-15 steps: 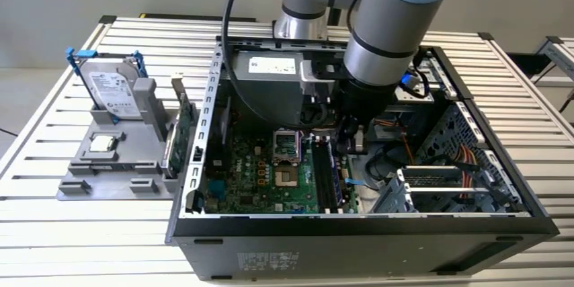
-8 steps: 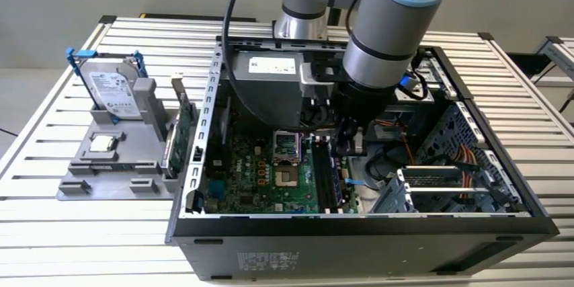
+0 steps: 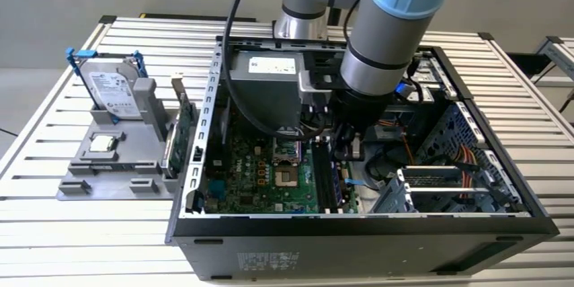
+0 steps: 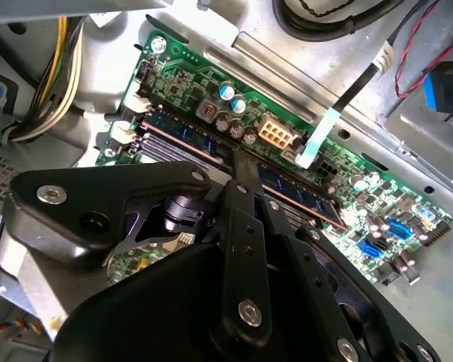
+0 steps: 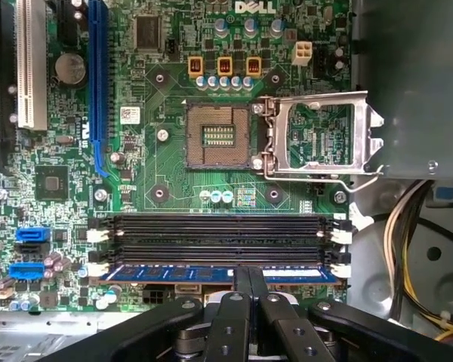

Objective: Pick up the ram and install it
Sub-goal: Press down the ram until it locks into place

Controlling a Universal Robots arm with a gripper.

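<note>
Gripper (image 5: 249, 283) clenched on ram (image 5: 174, 273), fingers pinching its mid-length so it stays level | ram sits in the slot nearest the motherboard (image 5: 174, 166) edge, likely being seated | other slots (image 5: 219, 223) bare | case (image 3: 359, 223) lies open for top access.

In both wrist views the gripper (image 5: 249, 283) covers the middle of the ram (image 5: 166, 273), so the contact between fingertips and board edge is hidden. In the exterior view the arm (image 3: 381, 45) blocks only parts of the gripper and the memory slots (image 3: 324, 173) beneath it. Whether the ram sits fully in its slot cannot be told. The hard drive (image 3: 115, 92) label is too small to read.
</note>
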